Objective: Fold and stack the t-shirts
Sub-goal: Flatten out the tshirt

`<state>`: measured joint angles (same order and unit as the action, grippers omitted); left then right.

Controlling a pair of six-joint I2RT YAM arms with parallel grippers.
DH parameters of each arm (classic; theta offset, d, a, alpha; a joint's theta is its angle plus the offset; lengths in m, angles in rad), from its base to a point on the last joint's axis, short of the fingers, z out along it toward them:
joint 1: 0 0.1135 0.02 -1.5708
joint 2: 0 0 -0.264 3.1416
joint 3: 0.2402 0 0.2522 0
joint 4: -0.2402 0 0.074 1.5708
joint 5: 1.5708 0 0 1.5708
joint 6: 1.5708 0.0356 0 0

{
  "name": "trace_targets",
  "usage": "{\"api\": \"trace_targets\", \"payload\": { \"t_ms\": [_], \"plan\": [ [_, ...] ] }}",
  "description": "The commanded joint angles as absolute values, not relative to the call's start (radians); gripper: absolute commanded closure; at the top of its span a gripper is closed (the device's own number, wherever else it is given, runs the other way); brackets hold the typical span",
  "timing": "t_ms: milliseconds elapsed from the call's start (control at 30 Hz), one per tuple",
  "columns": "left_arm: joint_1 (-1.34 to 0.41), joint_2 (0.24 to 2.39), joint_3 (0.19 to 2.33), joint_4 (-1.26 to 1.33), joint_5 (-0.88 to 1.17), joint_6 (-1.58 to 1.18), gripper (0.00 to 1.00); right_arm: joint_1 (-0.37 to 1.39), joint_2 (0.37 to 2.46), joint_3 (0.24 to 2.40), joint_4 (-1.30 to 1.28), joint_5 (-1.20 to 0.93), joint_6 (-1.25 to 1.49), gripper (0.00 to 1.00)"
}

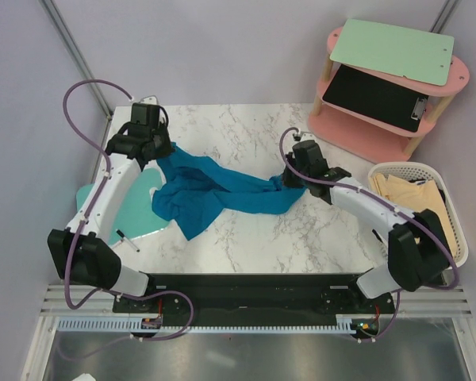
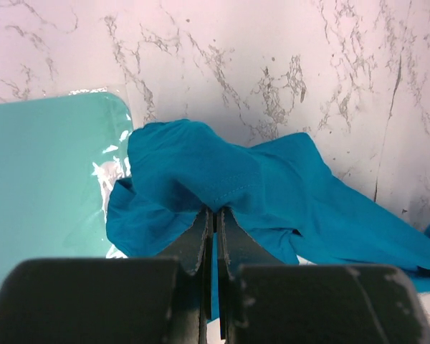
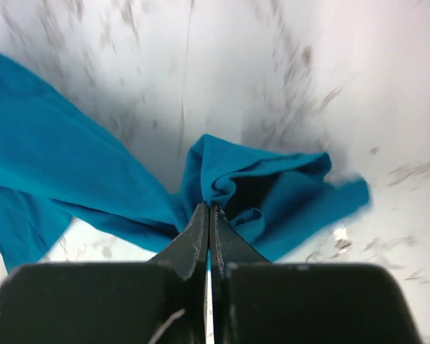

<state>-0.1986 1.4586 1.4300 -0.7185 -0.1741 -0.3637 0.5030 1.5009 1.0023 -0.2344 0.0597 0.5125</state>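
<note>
Bases of both arms sit bolted at the near edge of the white marble-patterned table (image 1: 301, 238), and from there I read outward. Nearest on the table's left side lies a flat mint-green board (image 1: 135, 213), partly under my left arm. The deep teal-blue cloth t-shirt (image 1: 214, 194) is bunched across the middle of the table, strung as a rumpled band between my two grippers, with a loose fold sagging toward the near edge; its left bunch meets the edge of the board. The left gripper (image 2: 213, 211) is clenched on the shirt's left end, and a thin strip of blue cloth shows between its closed fingers (image 2: 193, 244). The right gripper (image 3: 208, 208) is likewise pinched tight on the shirt's right end, where the cloth gathers into a crumpled knot just past the fingertips. On the table's right side stands a white plastic mesh basket (image 1: 404, 167) holding pale cream-yellow t-shirts (image 1: 412, 198) in a loose heap. Farthest back on the right is a pink tiered shelf (image 1: 349, 131), with a black clipboard (image 1: 377, 95) on its middle tier and a pale green board (image 1: 393, 51) on top.
</note>
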Motion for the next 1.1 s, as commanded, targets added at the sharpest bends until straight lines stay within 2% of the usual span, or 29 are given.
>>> {"api": "trace_targets", "payload": {
  "t_ms": [0, 267, 467, 633, 967, 1067],
  "plan": [
    [-0.190, 1.387, 1.447, -0.719, -0.179, -0.319, 0.98, 0.485, 1.391, 1.094, -0.293, 0.261, 0.451, 1.00],
    [-0.190, 1.325, 1.345, -0.716, -0.149, -0.336, 0.98, 0.480, 1.318, 1.039, -0.276, 0.298, 0.451, 1.00],
    [-0.190, 1.148, 1.339, -0.724, -0.153, -0.337, 0.98, 0.480, 1.143, 0.973, -0.273, 0.262, 0.448, 1.00],
    [-0.190, 1.016, 1.419, -0.782, -0.170, -0.325, 0.98, 0.480, 0.994, 1.012, -0.357, 0.250, 0.440, 1.00],
    [-0.190, 0.872, 1.540, -0.876, -0.144, -0.302, 0.98, 0.479, 0.884, 1.144, -0.475, 0.172, 0.426, 1.00],
    [-0.190, 0.819, 1.642, -0.913, -0.152, -0.285, 0.98, 0.482, 0.833, 1.198, -0.518, 0.131, 0.408, 1.00]
  ]
}}
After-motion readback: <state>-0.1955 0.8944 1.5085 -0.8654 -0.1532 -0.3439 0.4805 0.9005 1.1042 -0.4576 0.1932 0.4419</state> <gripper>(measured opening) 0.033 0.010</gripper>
